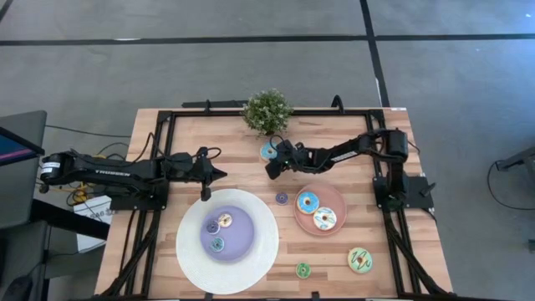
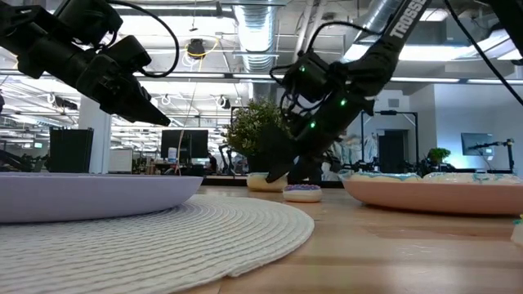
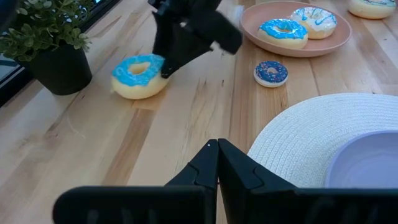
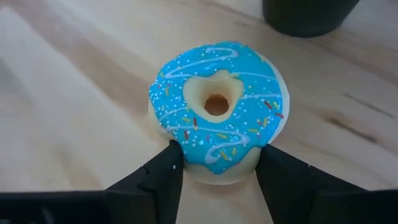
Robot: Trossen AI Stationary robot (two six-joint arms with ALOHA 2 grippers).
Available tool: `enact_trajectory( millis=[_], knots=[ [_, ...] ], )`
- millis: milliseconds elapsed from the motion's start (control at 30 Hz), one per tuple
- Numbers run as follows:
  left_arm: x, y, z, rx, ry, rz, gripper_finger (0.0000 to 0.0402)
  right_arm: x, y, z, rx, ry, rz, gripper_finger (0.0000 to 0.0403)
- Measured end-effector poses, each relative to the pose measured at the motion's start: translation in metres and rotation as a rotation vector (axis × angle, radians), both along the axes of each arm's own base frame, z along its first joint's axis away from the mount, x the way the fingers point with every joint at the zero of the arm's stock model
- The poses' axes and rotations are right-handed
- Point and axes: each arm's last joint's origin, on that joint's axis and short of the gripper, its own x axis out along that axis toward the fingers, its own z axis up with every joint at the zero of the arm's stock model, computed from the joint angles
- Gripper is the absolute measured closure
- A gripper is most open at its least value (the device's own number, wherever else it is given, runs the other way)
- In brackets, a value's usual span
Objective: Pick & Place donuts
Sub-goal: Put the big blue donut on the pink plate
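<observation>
Nine toy donuts are spread over the wooden table point(image 1: 242, 146), and we place them all from the potted plant point(image 1: 267, 110) at its far edge. Just in front of the plant lies a bigger donut point(image 4: 217, 109): a pale ring under bright blue icing, with thin white swirls and coloured sprinkles. The right gripper point(image 4: 216, 163) is down at this donut, its two dark fingers set at either side of the near rim, touching or all but touching it, at middling width. Farther from the plant, a tiny purple-iced donut point(image 1: 282, 198) sits on bare wood beside the round pink plate point(image 1: 337, 206), which carries a blue donut point(image 1: 308, 201) and a white-and-blue one point(image 1: 324, 219). Three tiny donuts point(image 1: 220, 232) rest in the purple centre of the large white plate point(image 1: 191, 251). Well away from the plant, by the near edge, lie a tiny green donut point(image 1: 303, 269) and a bigger green one point(image 1: 360, 260). The left gripper point(image 1: 219, 174) hovers above the table beside the white plate, fingers pressed together, holding nothing.
</observation>
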Motion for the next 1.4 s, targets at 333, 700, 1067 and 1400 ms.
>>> enact_trajectory(
  millis=[333, 700, 1067, 1400],
  knots=[
    [0.0, 0.0, 0.0, 0.0, 0.0, 0.0, 0.0401, -0.02, 0.035, 0.047, 0.045, 0.058, 0.042, 0.0223],
    [0.0, 0.0, 0.0, 0.0, 0.0, 0.0, 0.0401, -0.067, 0.096, 0.091, 0.078, 0.159, 0.009, 0.0224],
    [0.0, 0.0, 0.0, 0.0, 0.002, 0.0, 0.0401, -0.138, 0.167, 0.09, 0.144, 0.204, -0.152, 0.0224],
    [0.0, 0.0, 0.0, -0.007, 0.003, 0.003, 0.0401, -0.183, 0.193, 0.061, 0.152, 0.179, -0.272, 0.0223]
  ],
)
